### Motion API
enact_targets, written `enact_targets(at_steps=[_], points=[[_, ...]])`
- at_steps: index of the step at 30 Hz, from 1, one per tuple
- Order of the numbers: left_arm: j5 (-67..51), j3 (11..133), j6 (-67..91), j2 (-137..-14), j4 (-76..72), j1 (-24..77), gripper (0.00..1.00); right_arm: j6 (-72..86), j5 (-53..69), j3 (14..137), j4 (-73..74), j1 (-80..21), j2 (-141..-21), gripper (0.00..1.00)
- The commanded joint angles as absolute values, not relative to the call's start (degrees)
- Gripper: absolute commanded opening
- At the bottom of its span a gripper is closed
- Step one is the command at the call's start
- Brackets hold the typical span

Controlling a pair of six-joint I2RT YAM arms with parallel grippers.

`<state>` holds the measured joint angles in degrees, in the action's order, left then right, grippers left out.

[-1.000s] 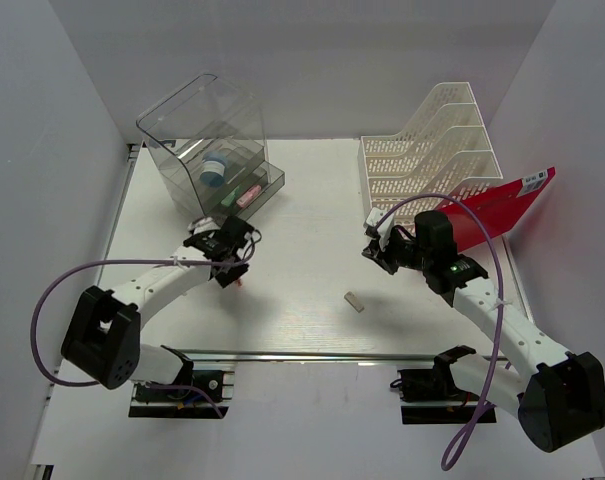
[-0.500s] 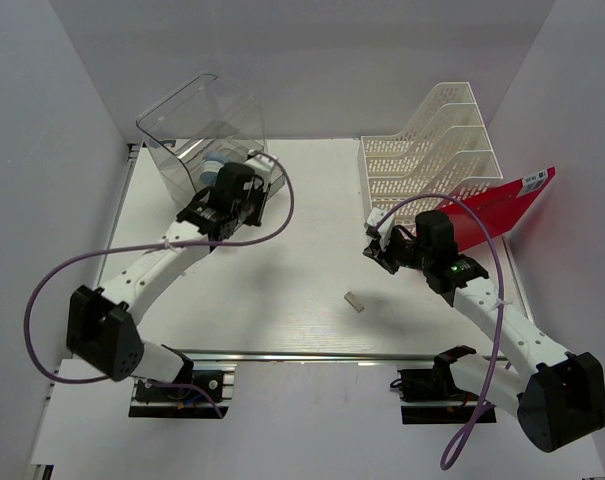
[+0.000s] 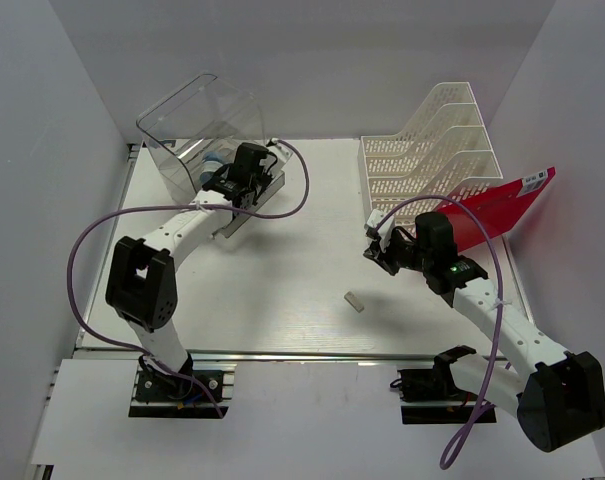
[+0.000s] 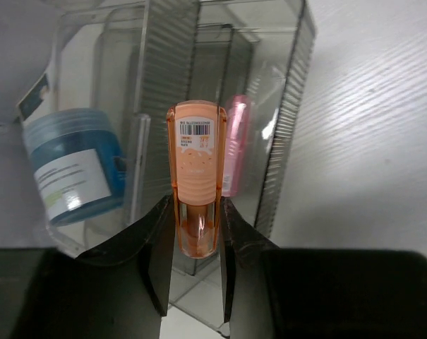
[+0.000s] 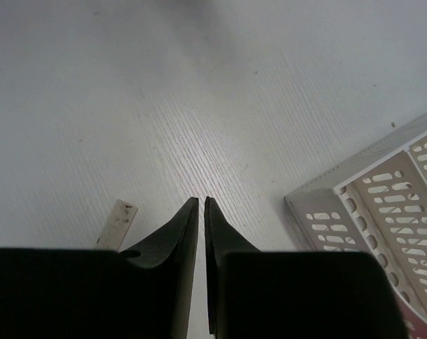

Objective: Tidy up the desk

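On the white desk (image 3: 302, 225) my left gripper (image 3: 244, 176) is at the open front of the clear drawer box (image 3: 204, 125). It is shut on an orange translucent stick (image 4: 197, 152) with a barcode label, which points up out of the left gripper (image 4: 196, 212) toward the box. My right gripper (image 3: 375, 250) hovers over the desk's right middle, shut and empty. In the right wrist view the right gripper (image 5: 201, 203) shows its fingertips nearly touching above the bare desk (image 5: 128, 99).
The box holds a blue tub (image 4: 75, 166) and a pink item (image 4: 236, 138). A small beige eraser (image 3: 354, 301) lies left of my right gripper, also visible as the eraser (image 5: 116, 224). The white slotted file rack (image 3: 432, 150) stands at the back right, with a red folder (image 3: 502, 205) beside it.
My left arm has swung from the desk's left middle up and back to the drawer box, carrying the orange stick. The right arm has barely moved.
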<state>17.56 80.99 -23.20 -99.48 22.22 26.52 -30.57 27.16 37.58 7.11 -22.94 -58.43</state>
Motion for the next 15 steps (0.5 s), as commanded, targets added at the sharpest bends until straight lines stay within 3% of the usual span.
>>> enact_targets(at_steps=[1,5,13,15], points=[[25.1,80.6,-25.9,-98.4,18.5,26.1,0.09,-31.5,27.4,37.5,5.8,-22.7,-58.0,0.14],[25.7,79.7,-25.8,-99.0,17.8,26.1,0.23,-31.5,27.3,37.4,5.7,-22.9,-58.3,0.18],[26.2,78.6,-25.0,-99.6,17.7,26.1,0.3,-31.6,26.9,37.4,5.9,-22.6,-58.6,0.22],[26.5,78.6,-25.0,-99.8,17.6,26.1,0.38,-31.7,26.9,37.4,5.9,-22.5,-58.8,0.23]])
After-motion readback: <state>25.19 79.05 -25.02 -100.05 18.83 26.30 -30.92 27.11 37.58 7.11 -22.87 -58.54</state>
